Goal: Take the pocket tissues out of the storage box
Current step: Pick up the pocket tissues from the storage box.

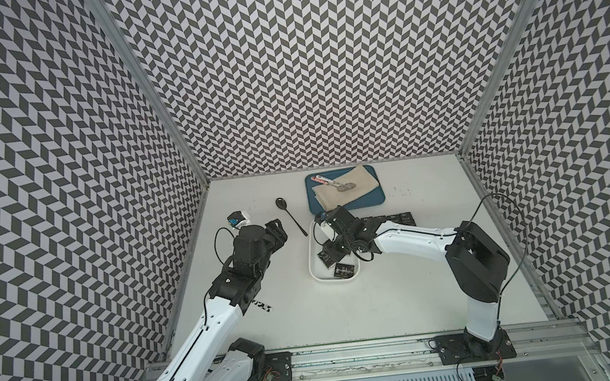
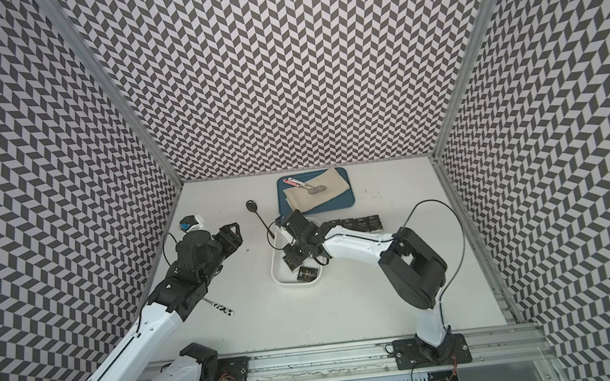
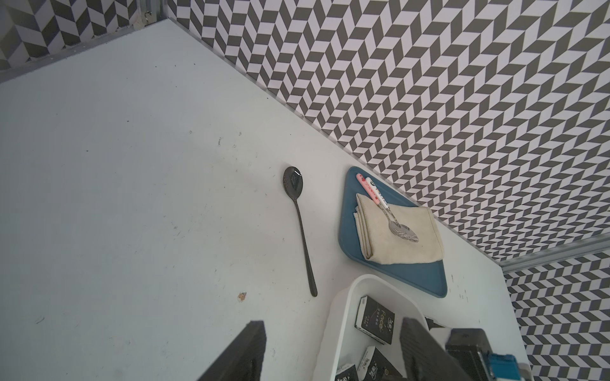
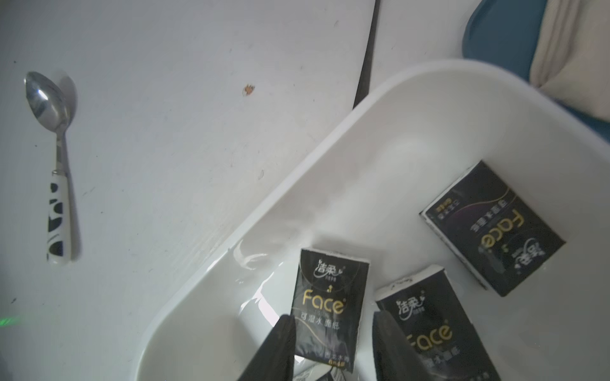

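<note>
Right gripper (image 4: pixel 333 316): low inside the box, jaws apart and straddling one black tissue packet; a gap shows on one side, so it looks not yet clamped
Packet between the jaws (image 4: pixel 330 297): on the box floor, "Face" side up, with a second packet (image 4: pixel 425 316) just beside it and a third packet (image 4: pixel 491 227) nearer the far wall
Box (image 4: pixel 379 148): white tub on the table (image 4: pixel 165 132), just in front of the blue tray (image 1: pixel 368 200)
Row of packets (image 1: pixel 387 220): already out, lined up on the table beside the box, partly hidden by the right arm
Left gripper (image 3: pixel 333 321): jaws wide apart, holding nothing, hanging over bare table beside the box
Step in hand: probably picking one more packet out of the box
Next move: calls for closing squarely on the packet's long edges, lifting clear of the rim and carrying it towards the row; the neighbouring packet sits close to one finger and could get dragged along
</note>
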